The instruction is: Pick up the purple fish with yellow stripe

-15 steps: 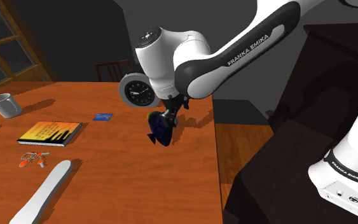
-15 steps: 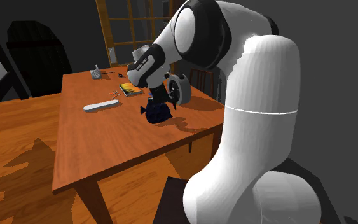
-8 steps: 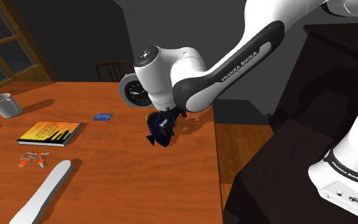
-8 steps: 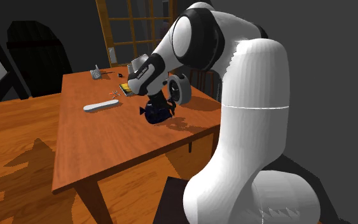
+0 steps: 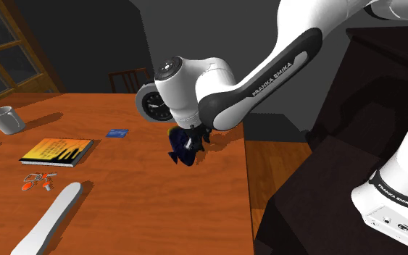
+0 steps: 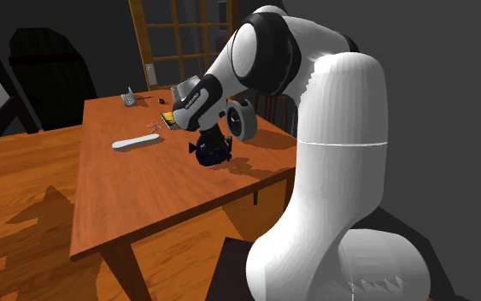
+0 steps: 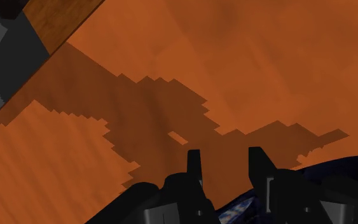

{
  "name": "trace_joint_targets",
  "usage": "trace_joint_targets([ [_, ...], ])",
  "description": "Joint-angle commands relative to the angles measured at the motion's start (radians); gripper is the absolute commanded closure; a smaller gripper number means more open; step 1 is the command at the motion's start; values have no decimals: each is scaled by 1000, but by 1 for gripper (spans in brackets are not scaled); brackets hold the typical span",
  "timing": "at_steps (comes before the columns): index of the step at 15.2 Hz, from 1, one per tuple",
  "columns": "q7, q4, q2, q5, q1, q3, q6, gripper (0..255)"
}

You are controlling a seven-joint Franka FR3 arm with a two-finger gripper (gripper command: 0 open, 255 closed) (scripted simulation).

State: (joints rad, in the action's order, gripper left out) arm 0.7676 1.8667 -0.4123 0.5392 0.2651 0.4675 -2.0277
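Observation:
The fish [image 5: 180,148] is dark blue-purple with a yellow patch and lies on the orange wooden table [image 5: 122,210], near the far edge on the shoulder view's right. My black gripper [image 5: 193,139] comes straight down onto it from above. From the second exterior view the fish [image 6: 208,153] sits right under the gripper [image 6: 214,145]. In the wrist view the two fingers [image 7: 194,167] stand close together, and the fish's blue body [image 7: 355,168] shows low between them and beside one of them. The gripper [image 7: 226,167] is clasping the fish, which rests on the table.
A round black clock [image 5: 156,106] stands just behind the fish. A blue card [image 5: 117,132], a book [image 5: 57,151], keys [image 5: 37,181], a grey mug [image 5: 5,119] and a long white object [image 5: 50,217] lie toward the shoulder view's left. A chair [image 5: 126,78] stands behind the table.
The arm has come down a little onto the fish, and the fingers have drawn in around its body. The fish has stayed where it was.

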Motion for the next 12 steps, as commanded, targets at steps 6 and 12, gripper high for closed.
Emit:
trace_joint_targets([
  [6, -11, -8, 14, -11, -2, 5, 20, 255],
  [12, -44, -33, 56, -43, -9, 18, 75, 255],
])
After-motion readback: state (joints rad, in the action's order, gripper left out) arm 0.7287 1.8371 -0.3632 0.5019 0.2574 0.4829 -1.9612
